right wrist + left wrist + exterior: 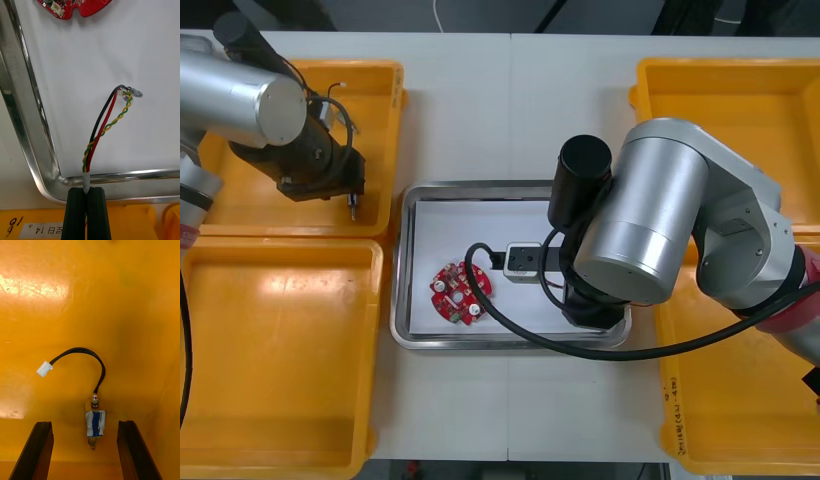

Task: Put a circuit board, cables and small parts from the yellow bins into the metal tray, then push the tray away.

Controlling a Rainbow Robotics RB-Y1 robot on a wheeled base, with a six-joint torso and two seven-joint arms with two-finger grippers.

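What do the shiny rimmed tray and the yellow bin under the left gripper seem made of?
Rimmed tray: likely polished metal, mirror-bright rim; white matte inside. Yellow bin, under the open left gripper: probably glossy moulded plastic, showing soft glare and fine scratches.

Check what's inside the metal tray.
Red circuit board on white liner; red and yellow cable reaches in from the right end effector, shut on it. Right arm covers tray's right part.
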